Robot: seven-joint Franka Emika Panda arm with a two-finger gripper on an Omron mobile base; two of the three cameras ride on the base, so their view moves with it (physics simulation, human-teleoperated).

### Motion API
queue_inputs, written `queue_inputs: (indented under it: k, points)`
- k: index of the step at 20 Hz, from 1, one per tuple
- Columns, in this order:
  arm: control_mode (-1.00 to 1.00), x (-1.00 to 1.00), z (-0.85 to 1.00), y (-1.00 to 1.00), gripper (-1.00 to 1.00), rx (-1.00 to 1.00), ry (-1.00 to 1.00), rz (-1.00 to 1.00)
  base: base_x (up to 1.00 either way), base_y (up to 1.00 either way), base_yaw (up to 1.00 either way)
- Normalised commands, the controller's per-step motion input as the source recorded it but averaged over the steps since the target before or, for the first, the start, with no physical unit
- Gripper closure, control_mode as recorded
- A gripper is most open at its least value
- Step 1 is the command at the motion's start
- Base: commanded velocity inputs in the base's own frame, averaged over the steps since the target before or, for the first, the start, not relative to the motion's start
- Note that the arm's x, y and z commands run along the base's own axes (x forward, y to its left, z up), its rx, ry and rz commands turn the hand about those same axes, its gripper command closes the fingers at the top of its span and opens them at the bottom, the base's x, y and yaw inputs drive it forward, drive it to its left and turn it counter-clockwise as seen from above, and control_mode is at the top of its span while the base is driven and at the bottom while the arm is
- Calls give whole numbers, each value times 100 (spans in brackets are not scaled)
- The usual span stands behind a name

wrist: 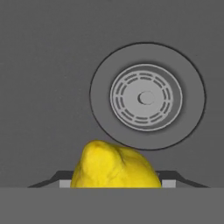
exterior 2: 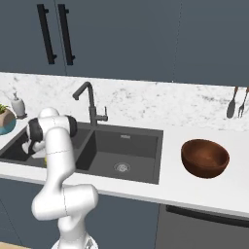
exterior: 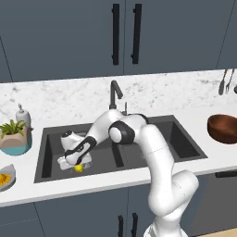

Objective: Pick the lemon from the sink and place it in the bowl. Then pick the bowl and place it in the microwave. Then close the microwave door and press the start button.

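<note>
The small yellow lemon (exterior: 78,168) lies low in the left basin of the dark double sink (exterior: 185,139), close to the front wall. My gripper (exterior: 77,165) reaches down into that basin. In the hand view the lemon (wrist: 114,166) sits between my gripper's (wrist: 116,183) two dark tips, which press against its sides, with the round metal drain (wrist: 146,97) just beyond. The reddish-brown bowl (exterior: 223,128) stands empty on the counter right of the sink (exterior 2: 131,151), also seen as the bowl (exterior 2: 204,158). The microwave and its door are out of view.
A dark gooseneck faucet (exterior: 115,92) rises behind the basin divider, near my forearm. On the left counter stand a teal plant pot (exterior: 16,139), a soap bottle (exterior: 22,115) and a pale dish of sliced fruit (exterior: 5,178). Utensils (exterior 2: 233,104) hang on the back wall.
</note>
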Motion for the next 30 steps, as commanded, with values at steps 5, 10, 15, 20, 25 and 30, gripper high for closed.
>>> queue_inputs:
  k: [5, 10, 15, 20, 25, 30]
  points:
    - [-100, -16, 84, 0, 100, 0, -15, 0, 0, 0, 0]
    - [-100, -26, 100, 0, 100, 2, -5, 0, 0, 0, 0]
    - [-100, -54, 99, -9, 100, 3, -1, -1, 0, 0, 0]
    - [-100, -75, 73, -36, 100, 1, 0, -11, 0, 0, 0]
    - [-100, -65, 43, -64, 100, 0, -3, -19, 0, 0, 0]
    - [-100, -72, 15, -83, 100, 1, -4, -19, 0, 0, 0]
